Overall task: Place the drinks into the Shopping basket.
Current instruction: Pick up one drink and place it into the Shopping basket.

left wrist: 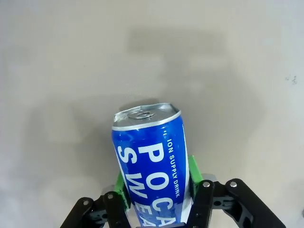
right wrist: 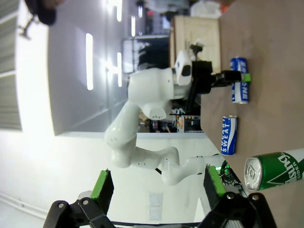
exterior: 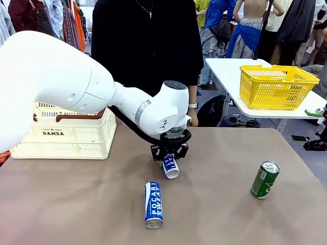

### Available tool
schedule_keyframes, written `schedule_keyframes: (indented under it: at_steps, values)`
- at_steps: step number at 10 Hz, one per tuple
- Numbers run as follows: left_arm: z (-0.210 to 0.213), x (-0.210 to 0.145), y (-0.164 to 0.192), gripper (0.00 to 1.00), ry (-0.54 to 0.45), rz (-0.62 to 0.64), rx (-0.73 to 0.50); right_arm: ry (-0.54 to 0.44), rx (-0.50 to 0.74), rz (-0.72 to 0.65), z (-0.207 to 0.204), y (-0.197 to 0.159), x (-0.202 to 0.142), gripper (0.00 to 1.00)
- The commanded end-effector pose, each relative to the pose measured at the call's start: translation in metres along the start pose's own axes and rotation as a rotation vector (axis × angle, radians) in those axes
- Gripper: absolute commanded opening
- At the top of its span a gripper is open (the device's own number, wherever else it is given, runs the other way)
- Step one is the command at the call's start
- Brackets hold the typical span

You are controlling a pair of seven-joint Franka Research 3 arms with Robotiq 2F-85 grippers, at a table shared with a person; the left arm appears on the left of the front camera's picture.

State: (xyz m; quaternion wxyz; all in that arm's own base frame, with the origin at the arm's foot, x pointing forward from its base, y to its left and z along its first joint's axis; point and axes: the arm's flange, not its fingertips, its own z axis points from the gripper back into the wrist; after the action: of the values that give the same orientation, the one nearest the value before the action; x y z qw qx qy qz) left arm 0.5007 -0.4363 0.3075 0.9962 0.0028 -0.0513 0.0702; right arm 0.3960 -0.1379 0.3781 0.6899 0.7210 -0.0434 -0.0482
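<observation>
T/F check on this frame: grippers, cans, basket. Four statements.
1. The left gripper is clamped on a blue Pocari can. True.
2. The right gripper holds the green can. False: it is open and empty, and the green can sits on the table.
3. A second Pocari can lies on the table. True.
4. The Shopping basket is yellow. False: it is cream-white; the yellow basket sits on another table.
</observation>
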Motion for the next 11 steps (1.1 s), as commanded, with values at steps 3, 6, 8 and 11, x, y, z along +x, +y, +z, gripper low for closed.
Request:
schedule_keyframes:
  at_steps: [3,6,8,11]
  values:
    - [0.021,0.001,0.013,0.0,-0.025,-0.023,-0.015,0.015,-0.007,-0.006,0.001,0.004,0.0,1.0]
    - [0.141,-0.023,0.065,0.0,-0.007,-0.165,-0.185,0.015,-0.007,-0.006,0.001,0.004,0.0,1.0]
    - [0.224,-0.059,0.144,0.0,0.082,-0.348,-0.273,0.015,-0.007,-0.006,0.001,0.004,0.0,1.0]
    - [0.262,-0.113,0.26,0.0,0.105,-0.776,-0.282,0.015,-0.007,-0.006,0.001,0.004,0.0,1.0]
